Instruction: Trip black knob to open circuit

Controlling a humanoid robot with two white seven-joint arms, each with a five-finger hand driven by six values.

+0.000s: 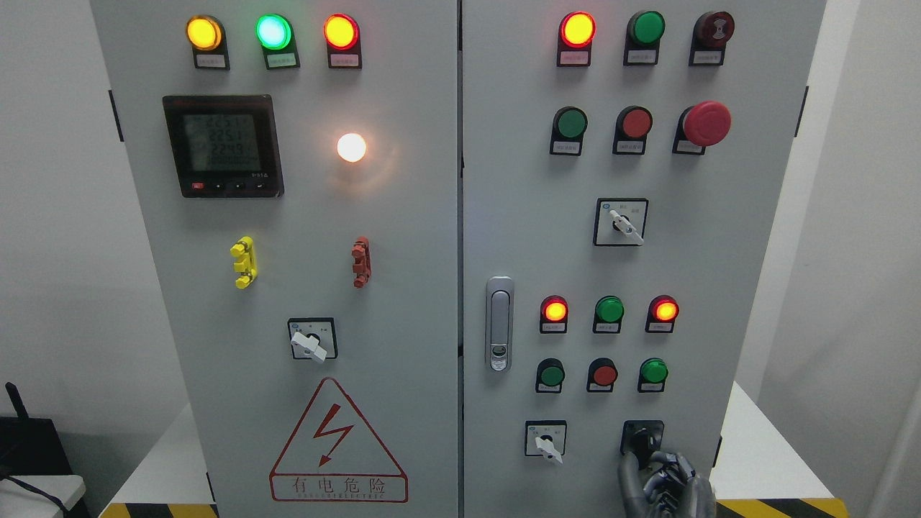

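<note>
Your right hand [665,482] is up at the black knob [642,439] low on the right door, just right of the white selector [547,447], fingers curled together around its lower part, looks like so you can twist it off.

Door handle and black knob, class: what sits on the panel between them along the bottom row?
In the head view, a white-handled selector switch sits between the door handle and the black knob, lower than the handle.

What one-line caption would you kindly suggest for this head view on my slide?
Right robot hand reaches up to the black knob at the electrical cabinet's lower right, indicator lamps lit above.
</note>
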